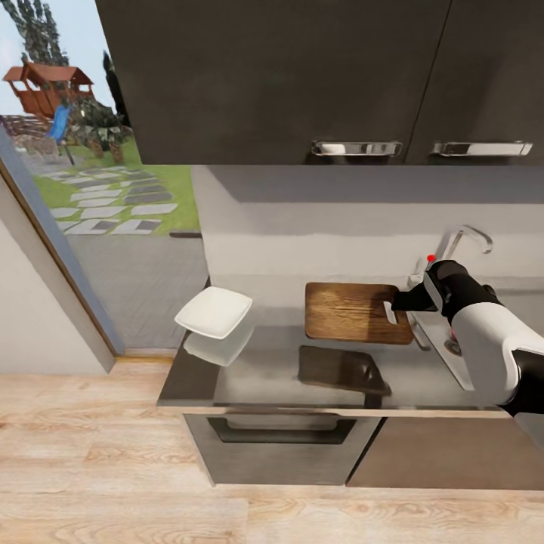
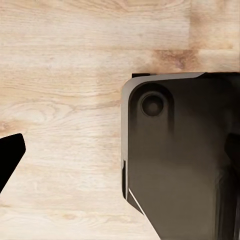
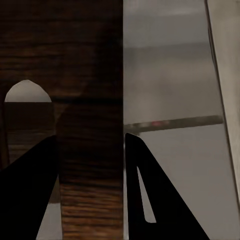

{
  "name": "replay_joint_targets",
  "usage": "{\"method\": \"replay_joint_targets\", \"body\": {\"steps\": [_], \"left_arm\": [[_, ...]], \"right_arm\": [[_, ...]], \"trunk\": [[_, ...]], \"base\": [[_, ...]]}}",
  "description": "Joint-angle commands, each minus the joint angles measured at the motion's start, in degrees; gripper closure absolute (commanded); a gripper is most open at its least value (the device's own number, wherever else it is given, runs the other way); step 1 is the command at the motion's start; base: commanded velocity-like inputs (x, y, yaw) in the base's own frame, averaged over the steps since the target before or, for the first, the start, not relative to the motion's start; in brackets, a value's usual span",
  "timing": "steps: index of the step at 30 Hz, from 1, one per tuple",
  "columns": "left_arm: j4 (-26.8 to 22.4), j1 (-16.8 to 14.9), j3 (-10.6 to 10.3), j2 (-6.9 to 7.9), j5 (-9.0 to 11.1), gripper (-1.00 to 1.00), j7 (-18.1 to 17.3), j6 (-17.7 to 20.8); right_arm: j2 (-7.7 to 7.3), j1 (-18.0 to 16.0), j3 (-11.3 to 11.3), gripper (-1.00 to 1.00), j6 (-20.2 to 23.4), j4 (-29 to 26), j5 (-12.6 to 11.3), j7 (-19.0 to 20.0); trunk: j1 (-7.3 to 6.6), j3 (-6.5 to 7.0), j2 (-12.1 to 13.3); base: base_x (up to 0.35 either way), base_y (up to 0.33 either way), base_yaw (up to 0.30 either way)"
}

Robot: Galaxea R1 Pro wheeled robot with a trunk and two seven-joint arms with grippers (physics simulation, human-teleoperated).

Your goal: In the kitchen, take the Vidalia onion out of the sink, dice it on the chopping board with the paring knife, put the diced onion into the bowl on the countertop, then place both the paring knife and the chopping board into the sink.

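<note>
Chopping board [image 1: 351,311] edge between right gripper [image 1: 394,304] fingers

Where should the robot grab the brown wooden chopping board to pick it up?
Probably by the short end with the slot handle, coming from the sink side. The brown wood-grain chopping board appears tilted, and that end faces the right gripper, whose fingers already straddle the board's edge beside the slot.
</note>
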Motion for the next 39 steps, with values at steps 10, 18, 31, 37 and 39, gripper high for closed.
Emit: {"method": "replay_joint_targets", "body": {"steps": [10, 18, 31, 37, 39], "left_arm": [[-0.01, -0.01, -0.01, -0.01, 0.06, -1.0, -0.01, -0.16], [-0.02, -0.01, -0.01, 0.01, 0.06, -1.0, -0.01, -0.14], [-0.01, -0.01, -0.01, 0.0, 0.06, -1.0, -0.01, -0.14], [-0.01, -0.01, -0.01, -0.02, 0.06, -1.0, -0.01, -0.13], [-0.03, -0.01, -0.01, 0.0, 0.06, -1.0, -0.01, -0.15]], "right_arm": [[0.0, -0.05, -0.39, 1.0, 0.19, 1.54, 0.64, 0.39], [-0.07, -0.05, -0.35, 1.0, 0.11, 3.37, 0.7, 0.47], [-0.18, -0.05, -0.34, 1.0, 0.18, 3.61, 0.76, 0.48], [-0.11, -0.05, 0.17, 1.0, 0.26, 4.3, 0.79, 0.48], [-0.06, -0.05, 0.8, 1.0, 0.27, 4.65, 0.79, 0.48]], "trunk": [[0.04, -0.13, -0.11], [0.04, -0.13, -0.11], [0.04, -0.18, -0.11], [0.04, -0.52, -0.11], [0.04, -0.65, -0.11]], "base": [[0.008, 0.0, 0.0], [0.0, 0.0, 0.0], [0.0, 0.0, 0.0], [0.0, 0.0, 0.0], [0.0, -0.052, 0.0]]}}
